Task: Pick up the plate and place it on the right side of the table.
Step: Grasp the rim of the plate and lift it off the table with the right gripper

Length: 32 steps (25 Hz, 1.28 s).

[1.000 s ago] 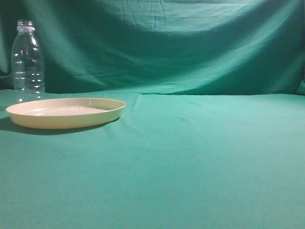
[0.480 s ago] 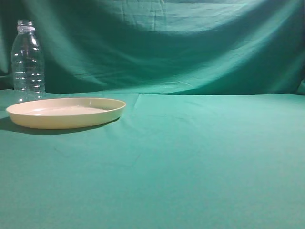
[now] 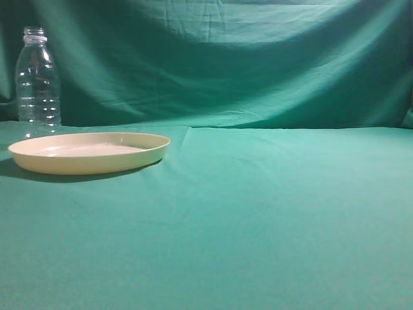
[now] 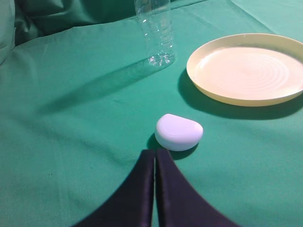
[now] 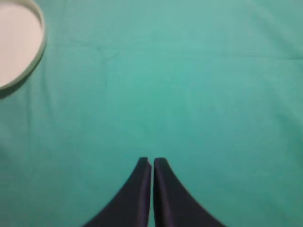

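Two dark grippers, left and right, hover pressed closed and empty above the wrinkled teal-green cloth table, a small white rounded lump lying just beyond the left one, the pale cream-yellow round plastic plate farther back at the table's left, a clear plastic bottle standing behind it.

Both grippers' jaws: matte black, smooth, curved, tapering.
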Available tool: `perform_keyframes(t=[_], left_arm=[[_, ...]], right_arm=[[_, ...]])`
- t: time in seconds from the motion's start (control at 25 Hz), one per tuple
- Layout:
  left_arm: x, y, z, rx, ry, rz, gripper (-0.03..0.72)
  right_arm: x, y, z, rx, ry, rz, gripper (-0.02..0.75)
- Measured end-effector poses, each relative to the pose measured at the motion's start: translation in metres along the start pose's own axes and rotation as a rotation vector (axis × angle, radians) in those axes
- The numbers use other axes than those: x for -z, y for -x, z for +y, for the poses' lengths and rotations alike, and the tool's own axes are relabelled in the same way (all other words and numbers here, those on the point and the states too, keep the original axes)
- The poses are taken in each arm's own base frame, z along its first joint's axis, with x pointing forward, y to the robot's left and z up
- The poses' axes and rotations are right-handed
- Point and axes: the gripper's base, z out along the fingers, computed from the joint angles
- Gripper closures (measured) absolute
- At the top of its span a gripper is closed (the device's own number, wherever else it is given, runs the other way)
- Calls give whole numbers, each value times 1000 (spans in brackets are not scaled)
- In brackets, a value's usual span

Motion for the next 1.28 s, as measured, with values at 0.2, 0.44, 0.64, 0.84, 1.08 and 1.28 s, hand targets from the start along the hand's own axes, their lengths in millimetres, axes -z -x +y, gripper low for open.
perform_keyframes(t=[0.2, 0.44, 0.64, 0.84, 1.08, 1.28], left_arm=[[0, 0, 0, 0, 0, 0, 688], [0, 0, 0, 0, 0, 0, 688], [0, 0, 0, 0, 0, 0, 688], [0, 0, 0, 0, 0, 0, 688], [0, 0, 0, 0, 0, 0, 688], [0, 0, 0, 0, 0, 0, 688]], right_arm=[[-36, 26, 42, 116, 87, 90, 738], [-97, 66, 97, 296, 81, 249, 738], [-149, 94, 132, 370, 57, 277, 738], [-200, 108, 147, 381, 54, 278, 633], [-249, 112, 160, 405, 70, 255, 269], [-271, 112, 166, 413, 82, 224, 205]])
